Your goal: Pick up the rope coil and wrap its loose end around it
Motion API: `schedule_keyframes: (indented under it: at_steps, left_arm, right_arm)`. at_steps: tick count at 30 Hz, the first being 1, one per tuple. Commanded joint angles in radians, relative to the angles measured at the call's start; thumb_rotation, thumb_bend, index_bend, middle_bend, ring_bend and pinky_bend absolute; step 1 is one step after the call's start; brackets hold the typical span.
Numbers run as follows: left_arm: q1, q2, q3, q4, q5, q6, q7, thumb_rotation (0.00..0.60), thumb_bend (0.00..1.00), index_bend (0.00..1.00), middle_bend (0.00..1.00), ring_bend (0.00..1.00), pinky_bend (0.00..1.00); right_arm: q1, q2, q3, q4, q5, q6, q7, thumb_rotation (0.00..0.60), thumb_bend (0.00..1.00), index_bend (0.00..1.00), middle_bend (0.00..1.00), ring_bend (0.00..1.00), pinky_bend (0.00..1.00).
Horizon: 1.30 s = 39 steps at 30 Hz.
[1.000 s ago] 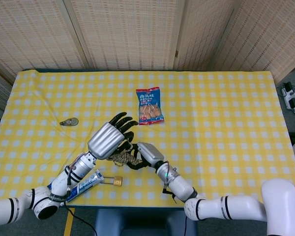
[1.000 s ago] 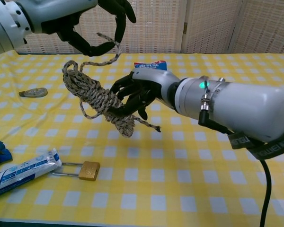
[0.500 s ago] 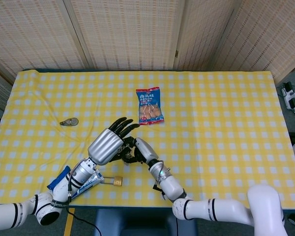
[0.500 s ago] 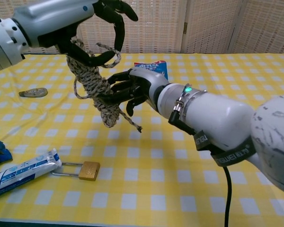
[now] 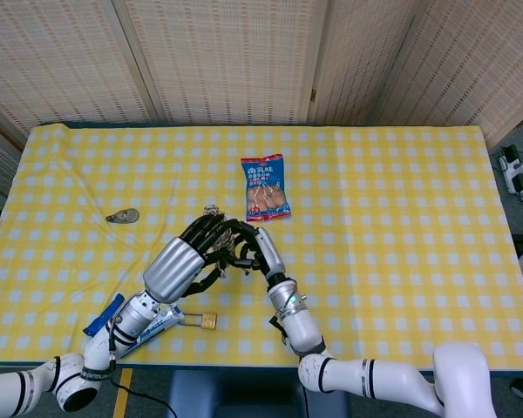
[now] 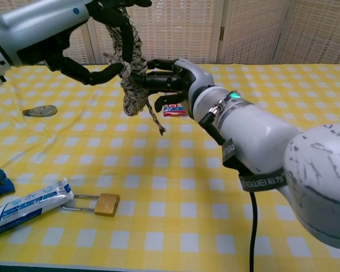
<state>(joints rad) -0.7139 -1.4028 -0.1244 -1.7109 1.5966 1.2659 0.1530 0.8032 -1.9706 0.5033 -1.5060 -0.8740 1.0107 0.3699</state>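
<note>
Clearly the wrapping step is in hand: the speckled tan-and-dark braided rope coil [image 6: 131,68] is up off the yellow-and-white checked tabletop [image 6: 175,187], hanging roughly upright between the two robot hands. The left robot hand [image 6: 96,31], silver-backed with black fingers, pinches the rope's loose end between finger and thumb, in front of the bundle. The right robot hand [image 6: 169,79] has its dark fingers closed on the lower middle of the coil from the other side. A short frayed tail [image 6: 156,122] dangles below the bundle, free of the tabletop. In the head view both hands meet near the table's front centre, left robot hand [image 5: 187,259] and right robot hand [image 5: 254,248] nested together, and the rope is mostly hidden between them.

The coil seems already bound by some turns, though how many cannot be told. The next move probably calls for one hand to steady the bundle while the other leads the loose end around the waist, keeping tension so earlier turns do not slacken.

A brass padlock [image 6: 105,204], a white-and-blue tube [image 6: 28,208] and a red-and-blue snack packet [image 5: 265,188] lie on the cloth, well apart from the work.
</note>
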Motion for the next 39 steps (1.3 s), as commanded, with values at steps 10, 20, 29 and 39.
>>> schedule_keyframes:
  at_steps: [10, 20, 29, 39]
  left_arm:
    - [0.057, 0.0, -0.012, 0.038, -0.014, 0.067, -0.149, 0.6, 0.56, 0.58, 0.03, 0.01, 0.12]
    - [0.075, 0.014, -0.017, 0.031, -0.055, 0.043, -0.193, 0.6, 0.56, 0.59, 0.0, 0.0, 0.08]
    - [0.074, 0.044, -0.024, 0.011, -0.142, -0.048, -0.241, 0.6, 0.55, 0.55, 0.03, 0.0, 0.08]
    - [0.059, 0.045, -0.013, 0.037, -0.185, -0.122, -0.134, 0.6, 0.44, 0.41, 0.04, 0.01, 0.07]
  right_arm:
    - [-0.086, 0.036, 0.027, -0.003, -0.165, -0.006, 0.227, 0.6, 0.71, 0.91, 0.76, 0.82, 0.73]
    - [-0.113, 0.075, -0.013, -0.011, -0.292, 0.005, 0.299, 0.6, 0.71, 0.92, 0.76, 0.82, 0.73]
    - [-0.137, 0.167, -0.06, -0.066, -0.334, 0.044, 0.144, 0.6, 0.71, 0.92, 0.76, 0.82, 0.73]
    - [-0.122, 0.209, -0.063, -0.083, -0.353, 0.146, -0.151, 0.6, 0.71, 0.92, 0.77, 0.82, 0.73]
